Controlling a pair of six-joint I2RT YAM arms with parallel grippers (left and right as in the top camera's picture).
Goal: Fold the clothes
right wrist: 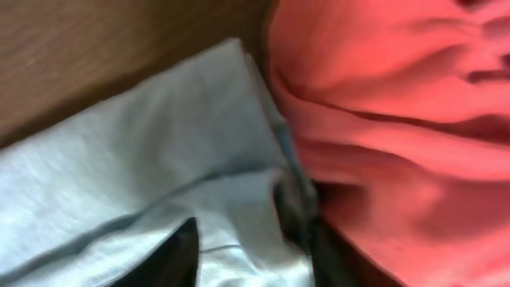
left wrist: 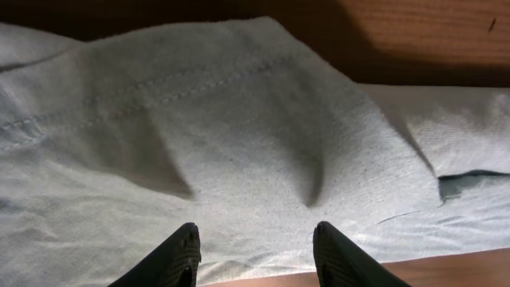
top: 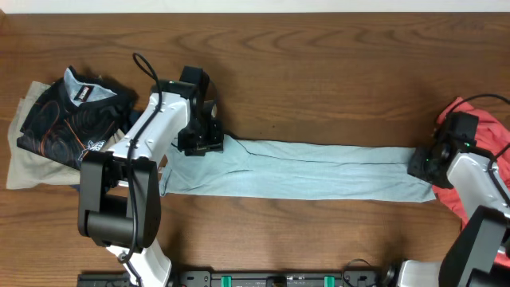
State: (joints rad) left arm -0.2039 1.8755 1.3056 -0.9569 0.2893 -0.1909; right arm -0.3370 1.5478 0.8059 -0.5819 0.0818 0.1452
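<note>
The brown wooden surface carries everything you are working with. Your landmark is the long pale blue-grey cloth garment, which lies flat and stretched out lengthways across the middle of the surface.

Off the garment's left end sits a rumpled beige cloth. A black jersey with orange and white print is heaped on top of it. Your left arm's white casing stands between that pile and the garment. Off the garment's right end lies a crumpled red cloth garment, and the right wrist view shows its edge just beside the blue hem, though you cannot tell whether they overlap.

Your left gripper is down over the garment's left end, at its far corner. In the left wrist view its jaws stand well apart, and the fabric spreads beneath and between the two dark fingertips. Soft creases run up from each tip. Nothing is pinched between them.

Your right gripper sits at the garment's right end, against the red cloth. Its wrist view is blurred. The jaws are spread there too, with the blue hem lying between them. You cannot tell whether either fingertip touches the cloth.
</note>
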